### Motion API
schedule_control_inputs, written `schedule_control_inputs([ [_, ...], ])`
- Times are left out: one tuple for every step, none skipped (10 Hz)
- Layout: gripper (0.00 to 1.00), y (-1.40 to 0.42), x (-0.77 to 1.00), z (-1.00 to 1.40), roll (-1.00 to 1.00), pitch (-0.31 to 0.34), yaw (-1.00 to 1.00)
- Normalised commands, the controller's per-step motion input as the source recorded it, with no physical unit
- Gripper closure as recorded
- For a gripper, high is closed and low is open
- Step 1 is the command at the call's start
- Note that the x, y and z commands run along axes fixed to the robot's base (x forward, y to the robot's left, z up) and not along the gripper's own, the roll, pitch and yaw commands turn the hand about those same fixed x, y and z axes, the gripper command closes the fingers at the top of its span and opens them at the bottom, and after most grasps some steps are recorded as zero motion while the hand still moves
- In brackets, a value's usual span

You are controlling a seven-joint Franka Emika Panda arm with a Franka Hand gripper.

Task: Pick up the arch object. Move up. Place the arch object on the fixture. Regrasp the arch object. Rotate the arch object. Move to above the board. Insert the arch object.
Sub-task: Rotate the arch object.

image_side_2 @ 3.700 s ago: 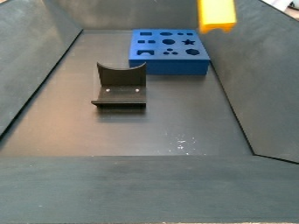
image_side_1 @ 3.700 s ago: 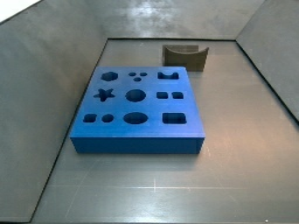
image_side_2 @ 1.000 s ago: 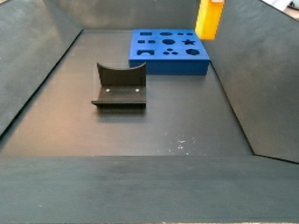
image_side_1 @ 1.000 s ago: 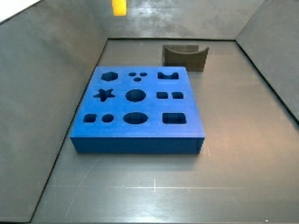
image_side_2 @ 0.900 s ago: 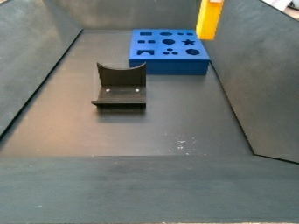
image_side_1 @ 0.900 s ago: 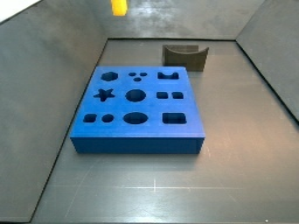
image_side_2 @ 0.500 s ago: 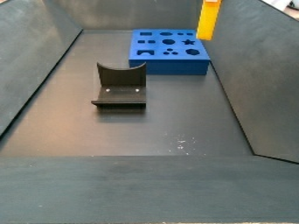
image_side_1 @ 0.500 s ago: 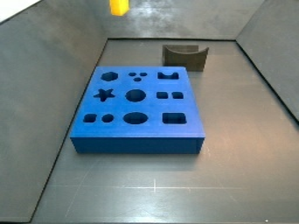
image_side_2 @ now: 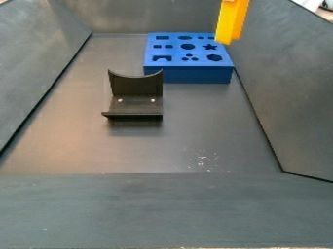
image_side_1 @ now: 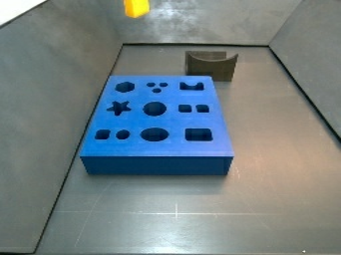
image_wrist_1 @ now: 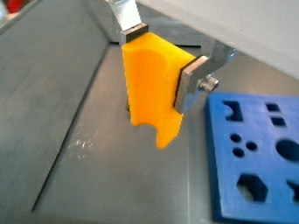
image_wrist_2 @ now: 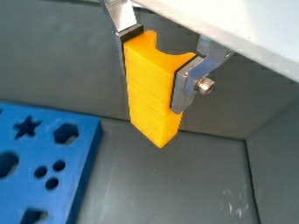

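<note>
Both fingers (image_wrist_1: 193, 80) of my gripper (image_wrist_2: 160, 54) are clamping the arch object (image_wrist_1: 155, 87), hanging high beside the board (image_side_2: 189, 56).

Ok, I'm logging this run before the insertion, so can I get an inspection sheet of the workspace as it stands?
Surface: dark grey floor, bare apart from the job's things.
Job's things: small yellow-orange plastic arch object held in the air, near the large thick blue board with shaped holes; small dark open-fronted fixture holds nothing, standing apart from the board.
Clutter: nothing seen.
Gripper: two-finger gripper raised beside the board, silver fingers shut on the arch object in both wrist views.
Cables: nothing seen.
Surroundings: grey sloping walls around the floor.
</note>
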Motion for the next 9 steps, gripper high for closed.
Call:
schedule_control_inputs([
  [1.0,0.0,0.0,0.0,0.0,0.0,-1.0],
  [1.0,0.0,0.0,0.0,0.0,0.0,-1.0],
  [1.0,0.0,0.0,0.0,0.0,0.0,-1.0],
  [1.0,0.01,0.0,0.0,0.0,0.001,-1.0],
  [1.0,0.01,0.0,0.0,0.0,0.001,-1.0],
  [1.0,0.01,0.0,0.0,0.0,0.001,-1.0],
  [1.0,0.01,0.0,0.0,0.0,0.002,-1.0],
  [1.0,0.01,0.0,0.0,0.0,0.002,-1.0],
  [1.0,0.01,0.0,0.0,0.0,0.002,-1.0],
])
